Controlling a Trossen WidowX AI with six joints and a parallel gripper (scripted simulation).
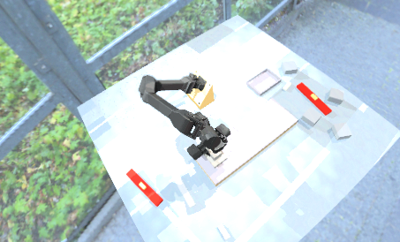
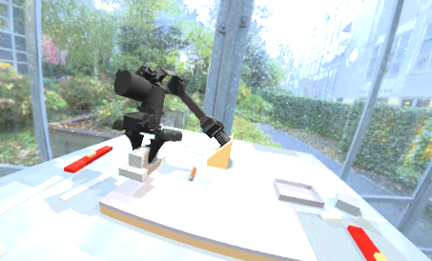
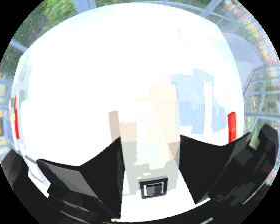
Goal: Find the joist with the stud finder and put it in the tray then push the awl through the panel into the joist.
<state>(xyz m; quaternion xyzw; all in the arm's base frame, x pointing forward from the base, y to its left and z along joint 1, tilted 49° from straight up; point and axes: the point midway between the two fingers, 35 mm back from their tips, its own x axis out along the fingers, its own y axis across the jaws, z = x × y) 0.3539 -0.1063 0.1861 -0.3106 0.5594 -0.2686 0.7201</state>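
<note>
My gripper (image 1: 213,152) (image 2: 144,152) (image 3: 145,137) is shut on the pale, stepped stud finder (image 2: 132,171) (image 3: 150,142), at the left end of the floor panel (image 1: 259,132) (image 2: 174,233). The stud finder's small screen (image 3: 153,188) is dark, with no green showing. Whether its base touches the panel cannot be told. The awl's orange handle (image 2: 193,173) shows behind the panel, right of the gripper in the exterior view; its tip is not clear. The shallow tray (image 1: 254,88) (image 2: 294,202) stands beyond the panel's far end, with nothing visible in it. The joist is hidden.
A yellow-orange wedge-shaped block (image 1: 207,99) (image 2: 220,157) stands by the arm's base. One red bar (image 1: 145,187) (image 2: 89,159) lies left, another (image 1: 313,98) (image 2: 361,240) right. Several grey blocks, one of them (image 1: 290,67) (image 2: 347,204) near the tray, lie around the right bar.
</note>
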